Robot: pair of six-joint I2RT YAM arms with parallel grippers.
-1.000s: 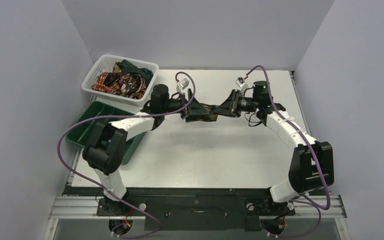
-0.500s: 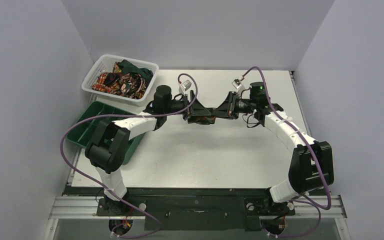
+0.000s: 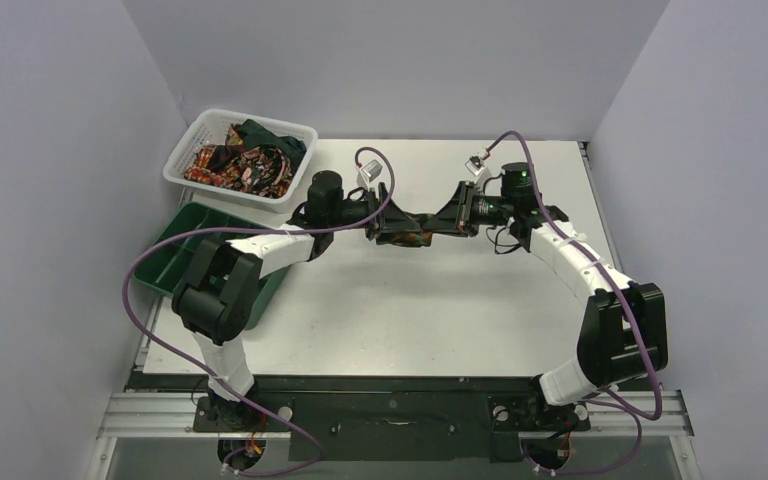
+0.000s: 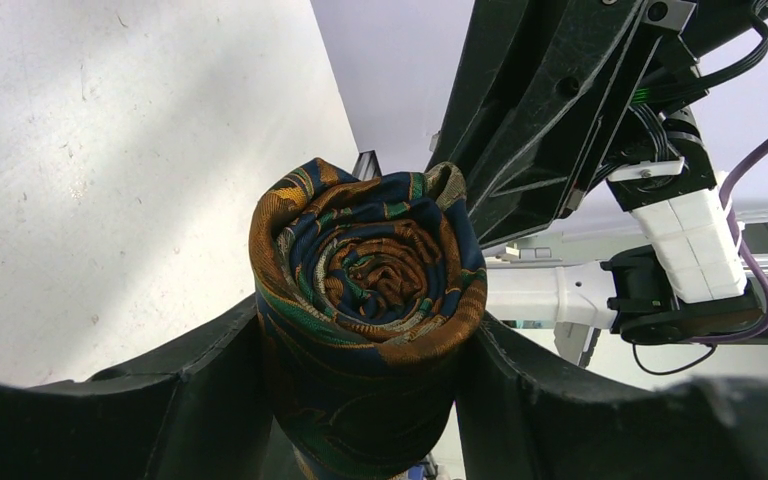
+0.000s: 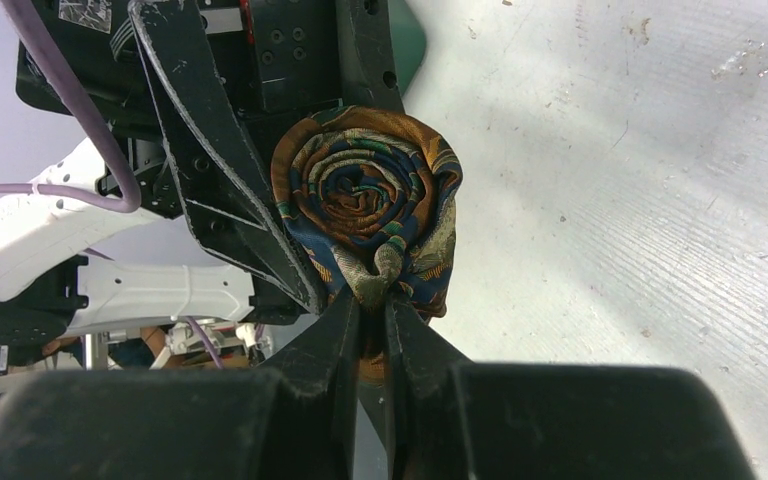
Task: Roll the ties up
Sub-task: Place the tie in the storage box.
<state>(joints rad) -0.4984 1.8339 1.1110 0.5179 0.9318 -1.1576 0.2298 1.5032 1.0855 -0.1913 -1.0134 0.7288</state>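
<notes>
Left end effector (image 3: 378,224) and right end effector (image 3: 453,217) are close together above the far-middle bench (image 3: 410,310), and the tie (image 4: 370,270) between them is now a tight coil, left squeezing its sides, right pinching its tail: roll looks nearly done.

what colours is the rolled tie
The rolled tie is navy with orange-brown and teal-green swirls, clearest in the left wrist view.

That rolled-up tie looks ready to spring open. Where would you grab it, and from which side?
Best across the round body of the rolled tie, a finger on each curved side, approaching from the side, square to the roll's axis, as the left tool does; that squeeze likely holds the layers wound. The right tool pinches only the loose outer end.
</notes>
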